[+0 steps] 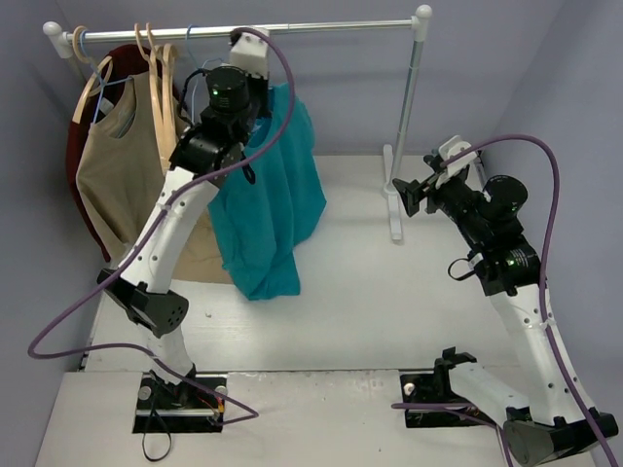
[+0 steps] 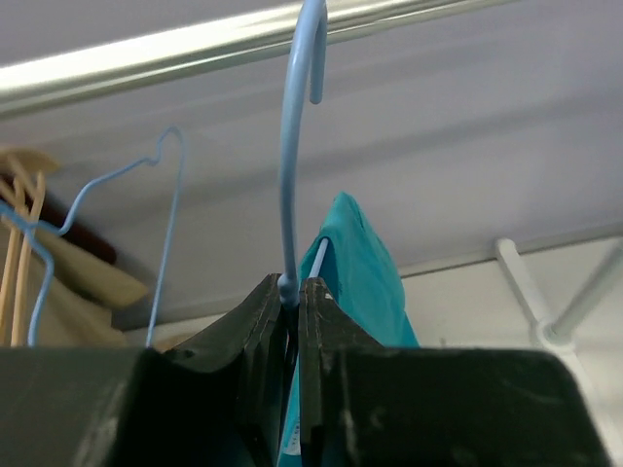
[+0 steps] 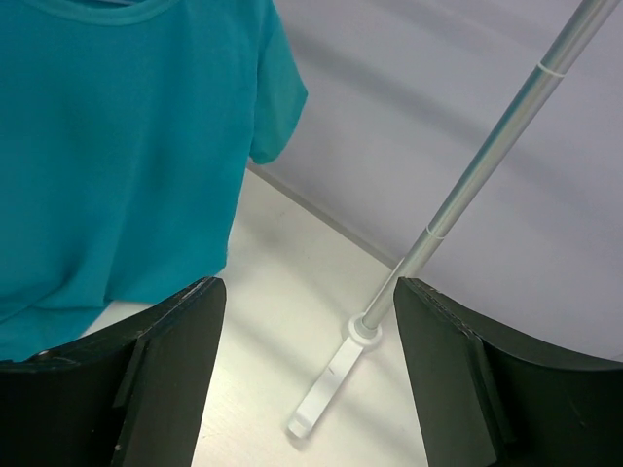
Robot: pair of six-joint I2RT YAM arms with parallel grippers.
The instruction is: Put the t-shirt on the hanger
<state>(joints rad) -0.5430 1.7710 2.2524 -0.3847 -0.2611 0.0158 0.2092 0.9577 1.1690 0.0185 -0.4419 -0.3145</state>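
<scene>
The teal t-shirt [image 1: 268, 214] hangs draped on a light-blue wire hanger [image 2: 289, 165], its hem reaching down to the table. My left gripper [image 2: 294, 284] is shut on the hanger's neck just below the hook, high up by the rail [image 1: 321, 27]. The hook curves up across the rail [image 2: 146, 53]; whether it rests on it I cannot tell. In the top view the left arm's wrist [image 1: 229, 92] covers the hanger. My right gripper [image 1: 407, 195] stands open and empty, right of the t-shirt [image 3: 117, 146], its fingers [image 3: 185, 321] apart from the cloth.
On the rail's left end hang a tan sleeveless top [image 1: 122, 165], a dark red garment [image 1: 78, 165], wooden hangers [image 1: 156, 68] and a bare blue wire hanger [image 2: 127, 175]. The rack's right post [image 1: 409, 126] and its white foot [image 3: 331, 384] stand between the arms.
</scene>
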